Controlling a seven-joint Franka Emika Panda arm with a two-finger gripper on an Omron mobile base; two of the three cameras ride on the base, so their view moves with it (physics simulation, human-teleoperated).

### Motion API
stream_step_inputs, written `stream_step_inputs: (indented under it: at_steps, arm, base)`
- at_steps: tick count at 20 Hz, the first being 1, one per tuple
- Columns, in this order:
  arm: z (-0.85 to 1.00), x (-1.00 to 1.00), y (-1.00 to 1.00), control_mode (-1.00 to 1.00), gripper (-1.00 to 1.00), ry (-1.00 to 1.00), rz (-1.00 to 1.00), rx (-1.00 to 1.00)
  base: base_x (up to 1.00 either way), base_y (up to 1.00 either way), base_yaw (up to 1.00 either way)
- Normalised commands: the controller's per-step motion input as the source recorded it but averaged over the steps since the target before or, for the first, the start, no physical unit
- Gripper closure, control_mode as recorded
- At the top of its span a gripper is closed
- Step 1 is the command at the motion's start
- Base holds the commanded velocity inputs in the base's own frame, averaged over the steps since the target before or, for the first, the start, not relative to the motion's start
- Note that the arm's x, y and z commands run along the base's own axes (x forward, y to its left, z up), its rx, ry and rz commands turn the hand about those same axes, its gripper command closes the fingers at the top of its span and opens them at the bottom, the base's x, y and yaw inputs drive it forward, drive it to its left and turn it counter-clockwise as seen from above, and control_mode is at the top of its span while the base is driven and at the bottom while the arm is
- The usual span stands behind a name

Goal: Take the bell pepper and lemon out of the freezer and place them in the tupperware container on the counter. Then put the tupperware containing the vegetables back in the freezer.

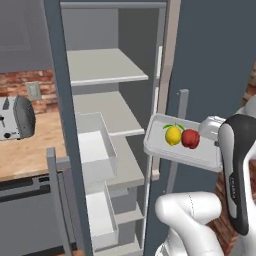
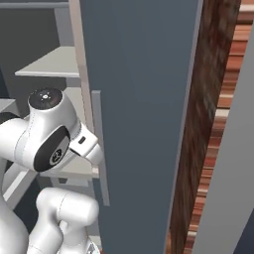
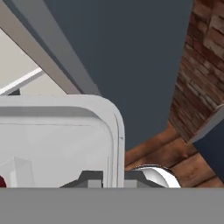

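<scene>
Tupperware container [image 1: 183, 144] held aloft in front of open freezer [image 1: 107, 125], lemon [image 1: 173, 135] and bell pepper [image 1: 190, 139] side by side inside. Step: returning loaded container to freezer; next move likely calls for carrying it left onto shelf, kept level.

Right base view: forearm bent, wrist near freezer door edge.

Hand view: fingers [image 3: 89, 179] clamped on container rim, hand beside door.

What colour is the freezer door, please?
Dark blue-grey freezer door, clearest in the right base view.
</scene>
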Motion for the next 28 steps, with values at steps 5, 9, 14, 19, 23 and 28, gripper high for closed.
stream_step_inputs:
  at_steps: [5, 9, 14, 19, 23, 28]
  arm:
    - [0.00, 0.00, 0.00, 1.00, 1.00, 0.00, 0.00, 0.00]
    - [0.33, -0.18, 0.06, -1.00, 1.00, -0.03, -0.09, 0.01]
    - [0.38, -0.02, 0.00, -1.00, 1.00, -0.01, -0.12, 0.11]
    - [0.48, 0.00, 0.05, -1.00, 1.00, -0.03, -0.17, 0.16]
    - [0.36, 0.00, 0.29, -1.00, 1.00, -0.07, -0.21, 0.16]
    - [0.20, 0.11, 0.55, -1.00, 1.00, -0.08, -0.22, 0.16]
  base:
    - [0.02, 0.42, -0.12]
    - [0.00, 0.00, 0.00]
    - [0.00, 0.00, 0.00]
    - [0.00, 0.00, 0.00]
    - [0.00, 0.00, 0.00]
    - [0.00, 0.00, 0.00]
